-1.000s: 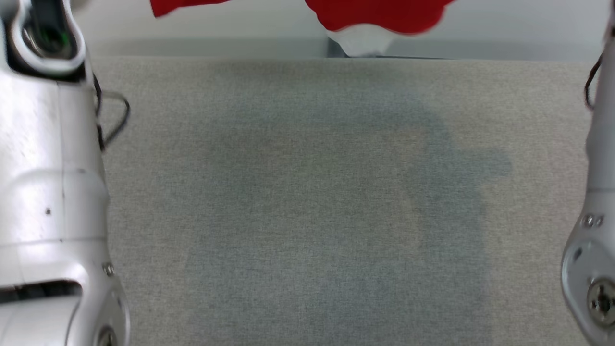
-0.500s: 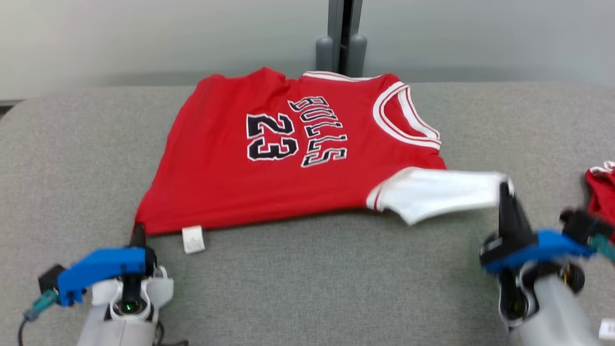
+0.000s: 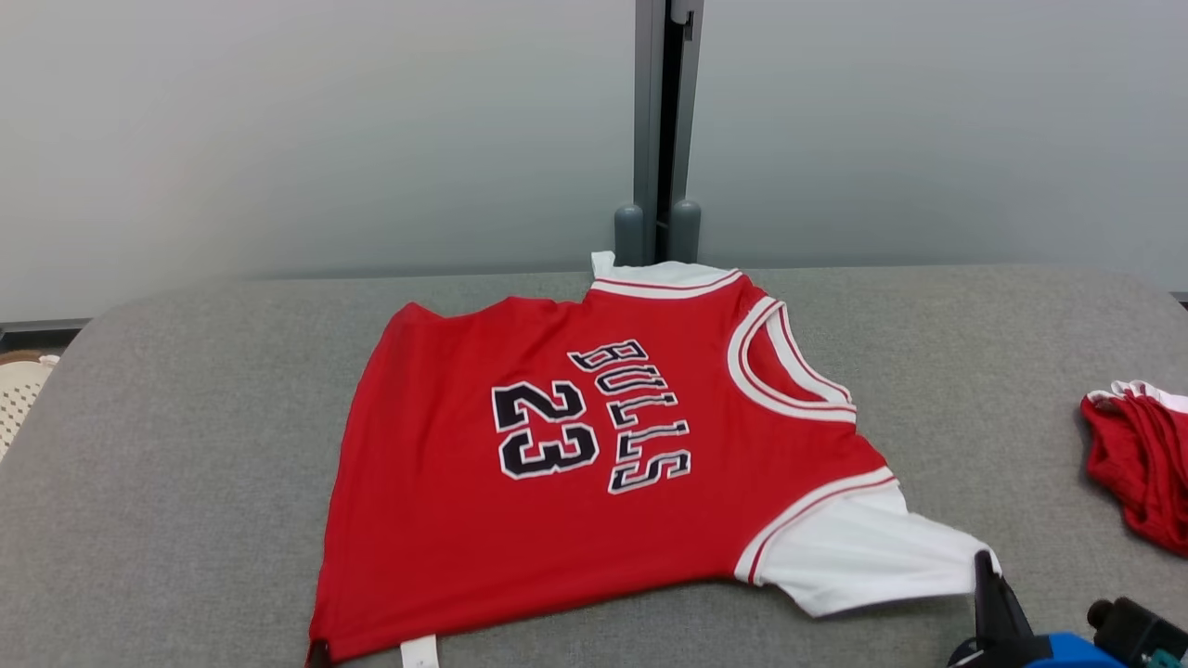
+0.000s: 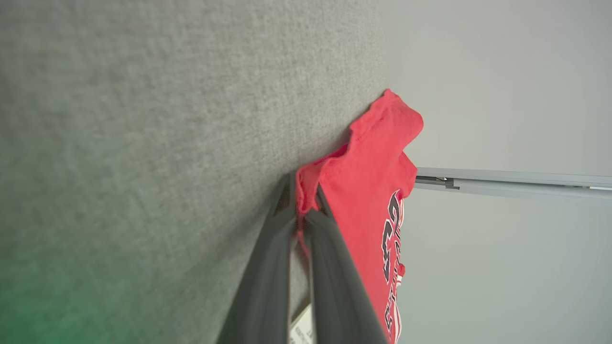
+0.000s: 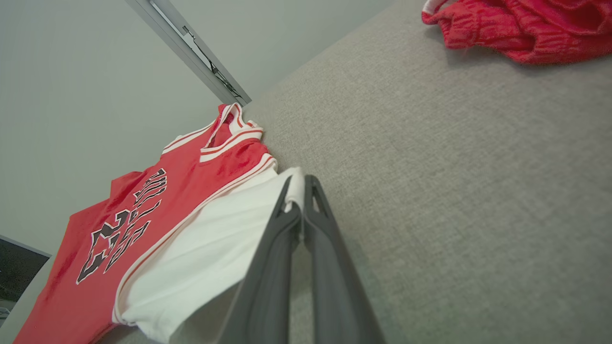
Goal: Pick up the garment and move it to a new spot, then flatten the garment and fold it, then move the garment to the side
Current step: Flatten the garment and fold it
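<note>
A red basketball jersey (image 3: 594,464) lies spread flat across the middle of the head view, on a grey fabric-covered worktop (image 3: 167,436). Its black lettering reads "BULLS" and "23", turned sideways, with the white-trimmed neck opening toward the right. A white sleeve (image 3: 854,547) stretches out to the lower right of the frame, where a dark finger of the right pincer (image 3: 984,566) meets its tip. In the right wrist view, near centre frame, that pincer's two fingers are pressed together on the sleeve's white edge. At the centre of the left wrist view, the left pincer (image 4: 302,191) is clamped on a red corner of the jersey, close against the worktop. A small white label (image 3: 419,652) pokes out from the hem at the bottom edge of the head view. A second, crumpled red garment (image 3: 1137,464) lies at the right edge, well apart from the jersey. A pale wall with a grey upright post (image 3: 661,130) runs along the top.
</note>
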